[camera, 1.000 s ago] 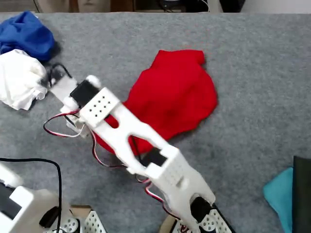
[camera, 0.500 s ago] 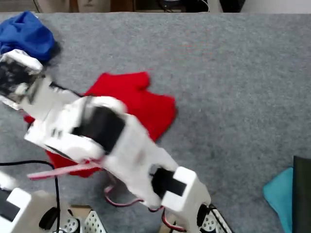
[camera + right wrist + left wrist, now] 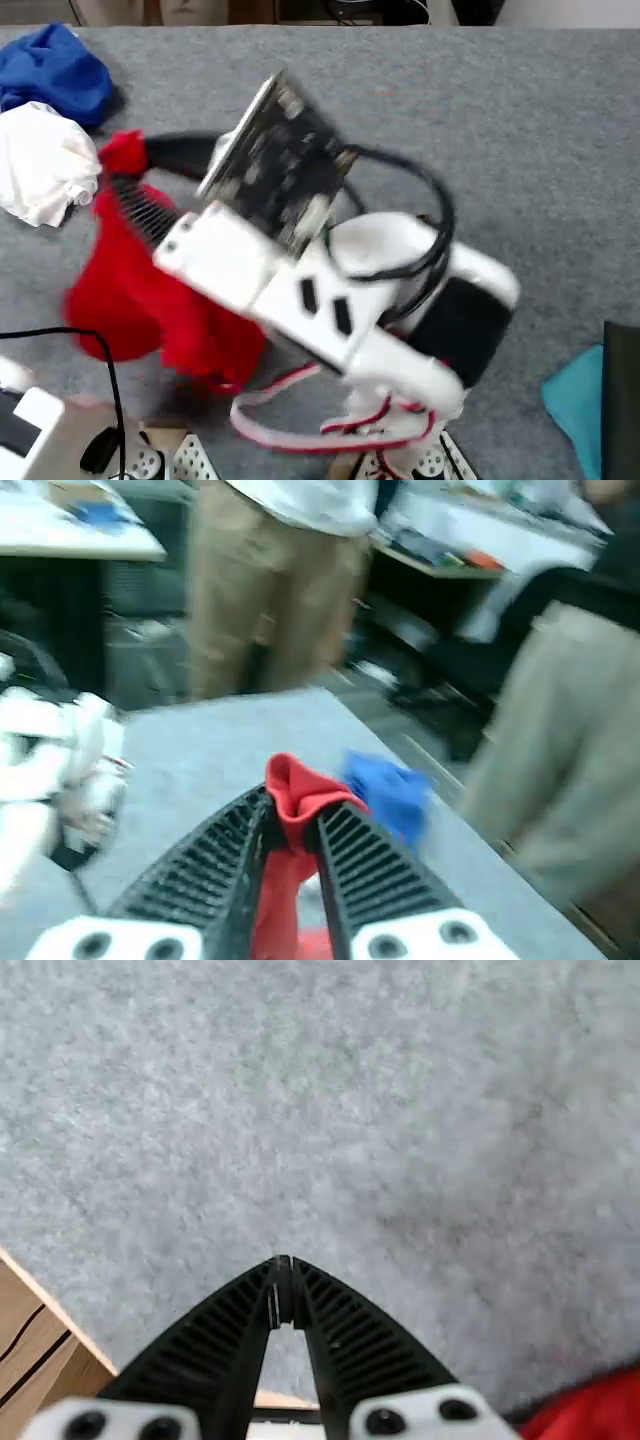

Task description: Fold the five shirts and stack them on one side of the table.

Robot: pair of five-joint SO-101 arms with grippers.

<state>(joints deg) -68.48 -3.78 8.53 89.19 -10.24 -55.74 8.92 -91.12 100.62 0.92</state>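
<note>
One red shirt (image 3: 135, 300) hangs lengthwise (bunched) from clamped right claw (image 3: 293, 800); left claw (image 3: 283, 1268) closed, empty.

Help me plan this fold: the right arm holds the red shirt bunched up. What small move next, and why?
Probably carry it toward the middle of the table and lower it to spread. The right gripper pinches the red shirt, which hangs bunched close to the white shirt, too crumpled to fold.
</note>
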